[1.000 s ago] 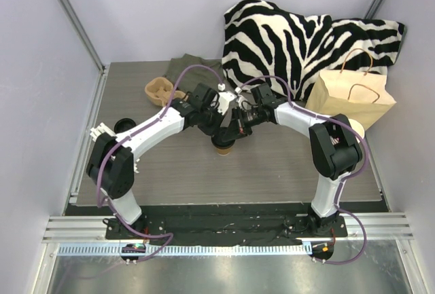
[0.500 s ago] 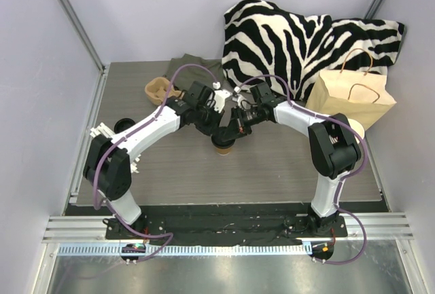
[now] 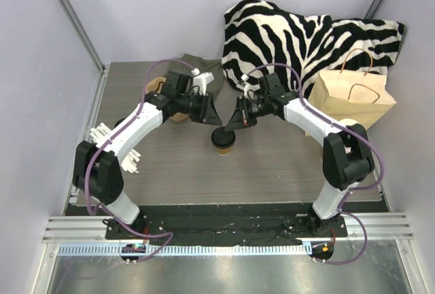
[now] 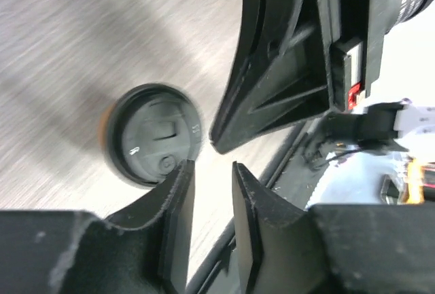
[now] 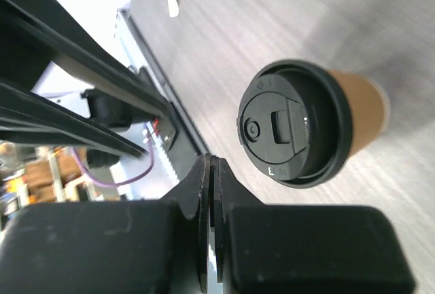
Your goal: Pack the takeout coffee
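The takeout coffee (image 3: 223, 138) is a small brown paper cup with a black lid, standing upright on the grey table (image 3: 272, 168). It shows again from above in both wrist views (image 4: 153, 134) (image 5: 297, 124). My left gripper (image 3: 211, 113) hovers just up and left of the cup, its jaws a little apart with only table between them (image 4: 207, 172). The right gripper (image 3: 234, 123) hangs just up and right of the cup, its fingers pressed together on nothing (image 5: 211, 163). Neither gripper touches the cup.
A tan paper bag with handles (image 3: 353, 97) stands at the right rear beside a zebra-striped cloth (image 3: 299, 32). An olive cloth (image 3: 204, 66) lies at the back. A tan pulp object (image 3: 158, 89) sits under the left arm, with white pieces (image 3: 109, 134) near the left edge.
Both grippers have drawn up from the lidded cup. The left jaws have opened. The cup stays put.
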Robot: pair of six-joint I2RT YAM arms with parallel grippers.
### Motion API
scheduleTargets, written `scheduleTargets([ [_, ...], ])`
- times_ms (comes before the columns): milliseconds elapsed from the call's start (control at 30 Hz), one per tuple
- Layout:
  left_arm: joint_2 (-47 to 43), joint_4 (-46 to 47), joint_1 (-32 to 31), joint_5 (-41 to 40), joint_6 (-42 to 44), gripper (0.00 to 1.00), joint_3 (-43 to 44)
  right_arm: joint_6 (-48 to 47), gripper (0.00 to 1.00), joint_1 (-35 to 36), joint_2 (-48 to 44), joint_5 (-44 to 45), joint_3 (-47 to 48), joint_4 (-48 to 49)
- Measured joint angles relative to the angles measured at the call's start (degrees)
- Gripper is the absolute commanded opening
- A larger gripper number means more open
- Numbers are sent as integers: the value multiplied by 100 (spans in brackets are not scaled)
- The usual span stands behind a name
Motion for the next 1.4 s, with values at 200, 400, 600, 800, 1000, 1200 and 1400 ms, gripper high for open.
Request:
scheduleTargets([
  [200, -15, 1012, 13, 951, -992, 26, -675, 149, 1, -44, -160, 59, 0, 199],
  [400, -103, 1637, 236, 1211, -1493, 25, -1014, 1606, 1, 66, -155, -321, -1010, 1764],
  [600, -546, 1624, 284, 1025, -1390, 25, -1051, 3659, 1, 157, -157, -297, -2262, 4079],
  [800, -627, 1360, 278, 796, -1023, 25, -1049, 4990, 1, 168, -146, -76, -2693, 5853],
  [1000, -627, 1019, 210, 634, -610, 24, -973, 5591, 1, 188, 186, -13, -2962, 6942],
  [1200, -627, 627, -96, 319, -72, 24, -723, 5779, 1, 212, 496, -11, -3067, 7283],
  [1400, -627, 337, -302, -66, 343, 23, -597, 5421, 1, 212, 472, 61, -3042, 6946],
])
